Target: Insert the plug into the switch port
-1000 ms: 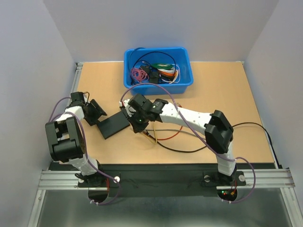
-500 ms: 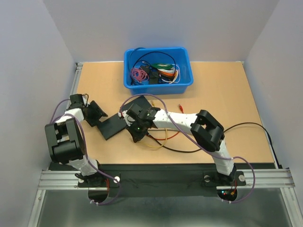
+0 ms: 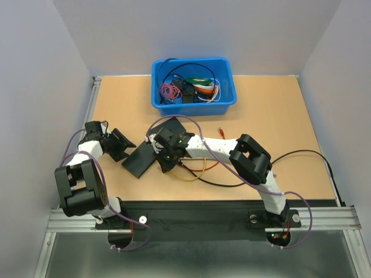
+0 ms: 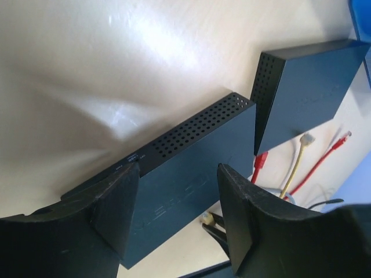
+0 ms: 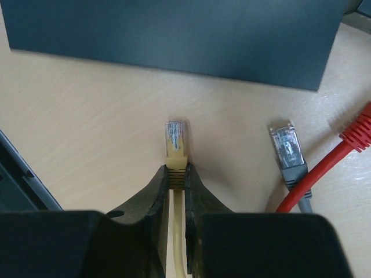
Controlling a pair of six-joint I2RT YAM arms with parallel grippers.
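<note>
A black network switch lies on the wooden table left of centre. It also shows in the left wrist view and fills the top of the right wrist view. My left gripper grips its left end, one finger on each side. My right gripper is shut on a yellow plug and holds it just above the table. The plug's clear tip points at the switch's side from a short gap. No port shows.
A second black switch lies just behind the grippers. A grey plug and a red cable lie right of the yellow plug. Loose cables trail across the middle. A blue bin of wires stands at the back.
My left gripper has swung the switch round and a little toward the front. My right arm has come down, bringing the yellow plug close to the switch.
</note>
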